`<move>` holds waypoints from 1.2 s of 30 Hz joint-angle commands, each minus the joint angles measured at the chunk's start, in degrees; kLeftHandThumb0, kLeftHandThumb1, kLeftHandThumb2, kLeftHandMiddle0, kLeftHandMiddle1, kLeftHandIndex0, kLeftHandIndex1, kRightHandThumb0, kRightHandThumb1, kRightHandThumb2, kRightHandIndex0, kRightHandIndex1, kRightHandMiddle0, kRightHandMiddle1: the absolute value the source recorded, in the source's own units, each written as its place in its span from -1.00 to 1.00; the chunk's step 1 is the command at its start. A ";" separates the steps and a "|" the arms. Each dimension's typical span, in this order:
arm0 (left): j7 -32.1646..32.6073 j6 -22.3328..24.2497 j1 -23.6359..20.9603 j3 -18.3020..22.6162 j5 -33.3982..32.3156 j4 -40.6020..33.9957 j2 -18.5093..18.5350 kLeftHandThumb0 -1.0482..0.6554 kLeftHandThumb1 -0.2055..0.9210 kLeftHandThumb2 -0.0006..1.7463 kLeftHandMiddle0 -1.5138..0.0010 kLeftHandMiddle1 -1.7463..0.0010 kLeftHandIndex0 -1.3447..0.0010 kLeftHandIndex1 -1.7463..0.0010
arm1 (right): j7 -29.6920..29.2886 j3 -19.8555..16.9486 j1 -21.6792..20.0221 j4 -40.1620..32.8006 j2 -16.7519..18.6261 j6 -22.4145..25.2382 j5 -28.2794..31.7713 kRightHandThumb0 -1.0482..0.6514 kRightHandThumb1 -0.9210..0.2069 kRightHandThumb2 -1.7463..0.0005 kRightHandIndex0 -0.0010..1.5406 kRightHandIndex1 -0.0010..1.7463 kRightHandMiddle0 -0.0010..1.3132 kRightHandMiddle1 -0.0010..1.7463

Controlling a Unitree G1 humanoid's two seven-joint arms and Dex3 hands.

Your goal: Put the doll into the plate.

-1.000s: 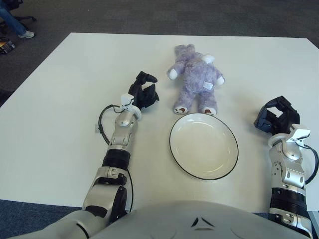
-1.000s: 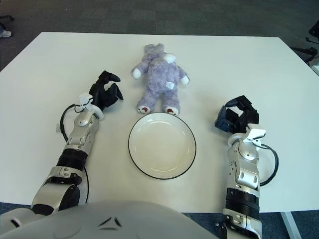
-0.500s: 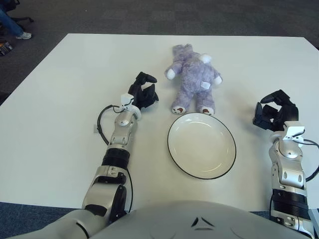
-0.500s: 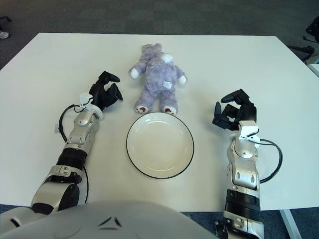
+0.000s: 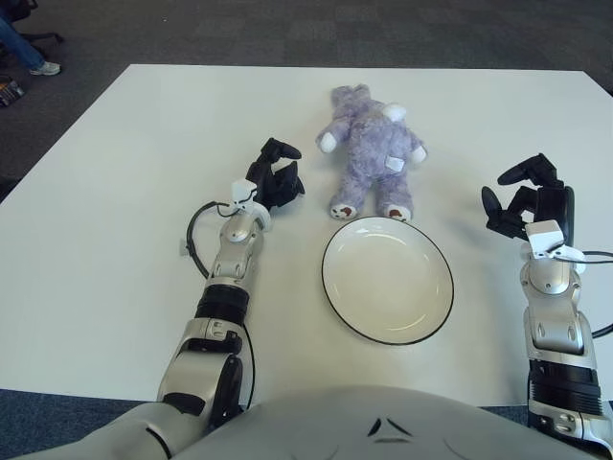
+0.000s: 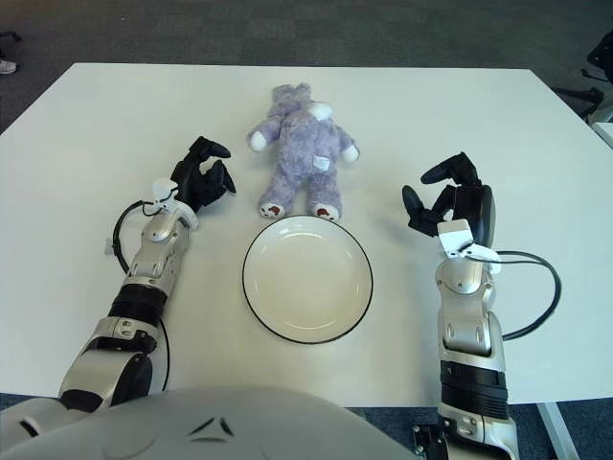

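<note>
A purple plush teddy doll (image 5: pixel 370 151) lies face down on the white table (image 5: pixel 115 172), its feet toward me, just beyond an empty white plate (image 5: pixel 388 279) with a dark rim. My right hand (image 5: pixel 522 198) is raised to the right of the plate, fingers only slightly open, empty, and apart from the doll. My left hand (image 5: pixel 276 179) rests on the table left of the doll, fingers relaxed, holding nothing.
A black cable (image 5: pixel 196 240) loops beside my left forearm. The table's far edge meets dark carpet (image 5: pixel 287 29). A person's leg and shoe (image 5: pixel 29 53) show at the far left corner.
My right hand has lifted and moved forward toward the doll's side, and its fingers have opened slightly. The left hand, doll and plate have stayed put.
</note>
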 commanded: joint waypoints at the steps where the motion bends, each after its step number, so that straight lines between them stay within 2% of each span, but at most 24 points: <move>1: -0.78 -0.55 0.10 0.20 -0.17 1.13 0.25 -0.21 0.64 -0.08 -0.08 -1.00 0.53 -1.00 | -0.29 0.60 -0.47 -1.80 -0.96 2.70 -3.37 -0.32 -0.46 0.12 -0.47 0.83 -0.81 0.68; 2: -0.83 -0.62 0.08 0.21 -0.20 1.19 0.25 -0.21 0.64 -0.08 -0.08 -1.00 0.53 -1.00 | -0.15 0.72 -0.51 -2.16 -0.98 3.23 -3.91 -0.35 -0.40 0.09 -0.53 0.65 -0.85 0.60; 3: -0.86 -0.66 0.07 0.22 -0.21 1.23 0.26 -0.21 0.64 -0.08 -0.08 -1.00 0.53 -1.00 | -0.05 0.79 -0.54 -2.39 -0.95 3.56 -4.21 -0.38 -0.32 0.06 -0.55 0.27 -0.90 0.49; 5: -0.86 -0.74 0.13 0.17 -0.21 1.25 0.18 -0.21 0.64 -0.08 -0.07 -1.00 0.53 -1.00 | -0.05 1.09 -0.53 -2.77 -1.19 4.71 -5.80 -0.43 -0.26 0.06 -0.57 -0.04 -0.95 0.35; 7: -0.82 -0.87 0.14 0.15 -0.16 1.34 0.13 -0.21 0.64 -0.09 -0.07 -1.00 0.53 -1.00 | -0.21 1.45 -0.92 -2.32 -1.54 5.49 -7.18 -0.46 -0.23 0.07 -0.64 -0.13 -0.98 0.23; 9: -0.73 -1.00 0.14 0.14 -0.06 1.43 0.11 -0.21 0.64 -0.09 -0.07 -1.00 0.53 -1.00 | -0.73 1.68 -1.67 -0.63 -1.89 5.22 -7.74 -0.52 -0.21 0.09 -0.75 -0.21 -0.99 0.03; 12: -0.65 -1.13 0.15 0.11 0.03 1.50 0.10 -0.21 0.64 -0.09 -0.07 -1.00 0.53 -1.00 | -1.68 1.84 -2.40 1.40 -2.25 4.28 -8.21 -0.61 -0.29 0.17 -0.84 -0.28 -1.00 -0.16; 17: -0.61 -0.99 0.16 0.10 -0.01 1.55 0.08 -0.21 0.63 -0.08 -0.06 -1.00 0.53 -1.00 | -3.72 2.23 -2.82 2.41 -2.66 2.23 -8.94 -0.70 -0.36 0.26 -0.91 -0.28 -1.00 -0.31; 21: -0.50 -0.88 0.17 0.09 0.02 1.60 -0.01 -0.21 0.62 -0.07 -0.04 -1.00 0.52 -1.00 | -5.18 3.17 -3.70 3.33 -3.06 0.91 -10.03 -0.73 -0.32 0.29 -0.98 -0.22 -1.00 -0.43; 28: -0.89 -1.68 0.21 -0.08 0.09 2.02 0.02 -0.21 0.62 -0.06 -0.04 -0.99 0.52 -1.00 | -6.00 4.77 -5.36 4.16 -3.70 -0.13 -11.35 -0.67 -0.06 0.17 -1.00 -0.21 -1.00 -0.54; 32: -1.25 -2.76 0.25 -0.21 0.11 2.52 -0.06 -0.21 0.63 -0.07 -0.03 -0.99 0.53 -1.00 | -6.31 5.85 -6.39 4.84 -4.19 -0.47 -12.55 -0.68 -0.02 0.15 -1.00 -0.03 -1.00 -0.60; 33: -1.39 -3.04 0.25 -0.22 0.07 2.61 -0.05 -0.21 0.64 -0.08 -0.03 -0.99 0.53 -1.00 | -6.34 6.13 -6.64 5.01 -4.30 -0.61 -12.87 -0.69 -0.03 0.16 -1.00 0.12 -1.00 -0.63; 36: -1.81 -3.86 0.27 -0.32 0.00 2.89 -0.02 -0.21 0.65 -0.09 -0.03 -1.00 0.54 -1.00 | -6.53 6.98 -7.41 5.84 -4.73 -1.62 -13.37 -0.71 -0.01 0.17 -1.00 0.39 -1.00 -0.65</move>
